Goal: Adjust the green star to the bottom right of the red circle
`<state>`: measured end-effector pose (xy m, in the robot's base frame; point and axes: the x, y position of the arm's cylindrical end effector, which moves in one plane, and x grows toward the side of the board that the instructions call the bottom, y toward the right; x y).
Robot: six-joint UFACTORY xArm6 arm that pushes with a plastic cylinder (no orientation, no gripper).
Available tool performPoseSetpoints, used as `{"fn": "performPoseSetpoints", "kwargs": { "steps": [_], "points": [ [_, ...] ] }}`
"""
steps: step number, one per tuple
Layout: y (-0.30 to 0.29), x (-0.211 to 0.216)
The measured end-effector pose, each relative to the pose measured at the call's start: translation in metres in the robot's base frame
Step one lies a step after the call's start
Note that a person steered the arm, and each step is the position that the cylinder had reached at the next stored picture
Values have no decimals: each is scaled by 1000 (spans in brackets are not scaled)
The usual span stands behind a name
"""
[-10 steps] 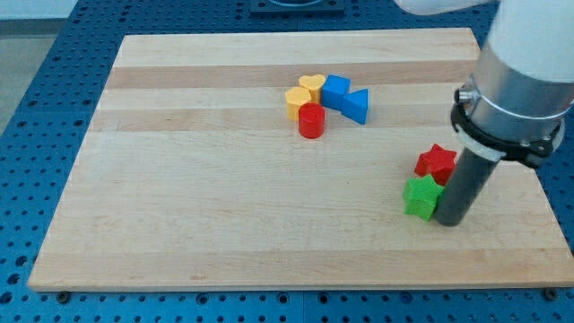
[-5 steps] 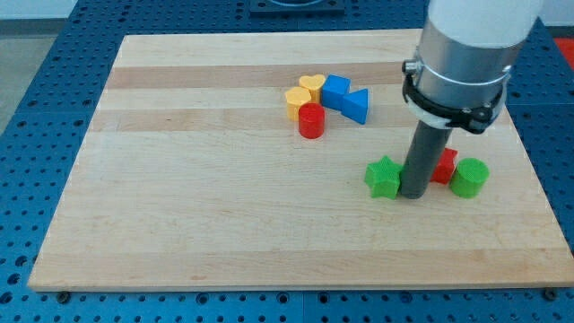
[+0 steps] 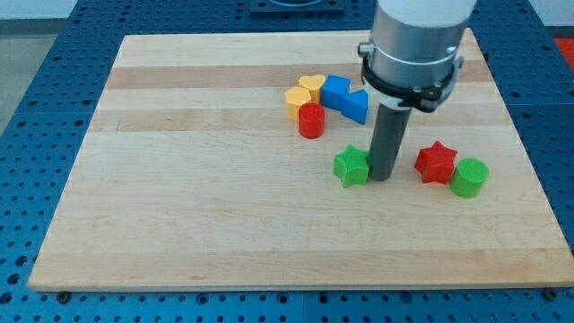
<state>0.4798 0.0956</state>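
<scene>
The green star [image 3: 352, 166] lies on the wooden board [image 3: 197, 206], below and to the right of the red circle [image 3: 311, 120]. My tip [image 3: 380, 177] stands right against the star's right side, touching it. The red circle sits at the bottom of a cluster of blocks near the board's top middle.
Above the red circle are an orange block [image 3: 297, 100], a yellow heart [image 3: 312, 86], a blue cube [image 3: 335, 91] and a blue wedge [image 3: 355, 105]. A red star [image 3: 436, 162] and a green circle [image 3: 469, 177] lie to the right of my tip.
My tip has moved left and slightly up, pushing the green star with it from beside the red star toward the red circle. The red star and green circle are now uncovered.
</scene>
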Motion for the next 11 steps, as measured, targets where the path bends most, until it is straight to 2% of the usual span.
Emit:
{"fn": "performPoseSetpoints", "kwargs": {
  "steps": [1, 3, 4, 11],
  "points": [
    [-1, 2],
    [-3, 44],
    [-21, 47],
    [-32, -14]
  ]
}}
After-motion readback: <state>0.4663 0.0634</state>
